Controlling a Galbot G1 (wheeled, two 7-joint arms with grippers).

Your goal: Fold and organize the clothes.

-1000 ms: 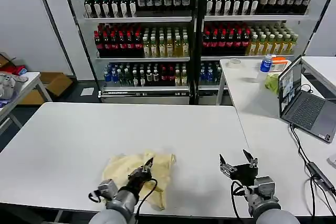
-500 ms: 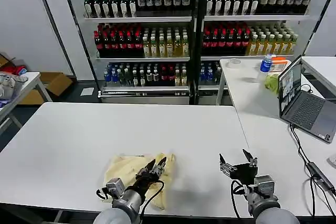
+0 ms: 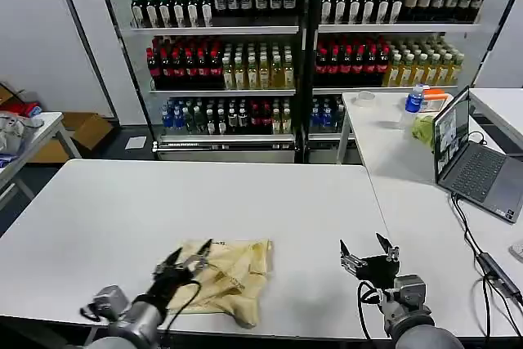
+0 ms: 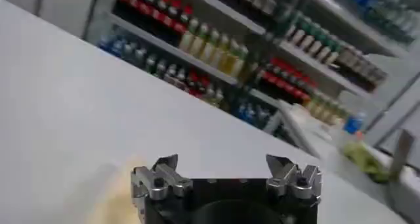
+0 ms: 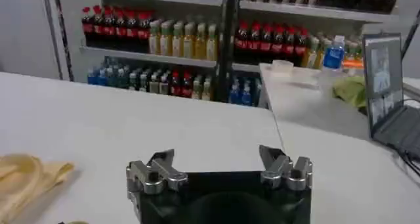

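1. The fingers (image 3: 201,244) of the left gripper (image 3: 184,259) are being held spread wide and empty, poised over the near-left part of the T-shirt (image 3: 225,271); in the left wrist view both fingers (image 4: 161,174) are seen well apart with nothing between them.
2. The right gripper (image 3: 367,252) is being kept parked above bare worktop (image 3: 98,210), well apart from the shirt on its right side, its fingers (image 5: 157,169) likewise being held wide with nothing in them.
3. The pale cream-yellow T-shirt is being shown lying crumpled near the front edge of the white worktop, between the two grippers; a rumpled edge of it (image 5: 26,176) is being caught in the right wrist view.
4. Behind the worktop, shelves of bottled drinks (image 3: 270,46) are being displayed, with a laptop (image 3: 474,161) lying open on a side worktop.
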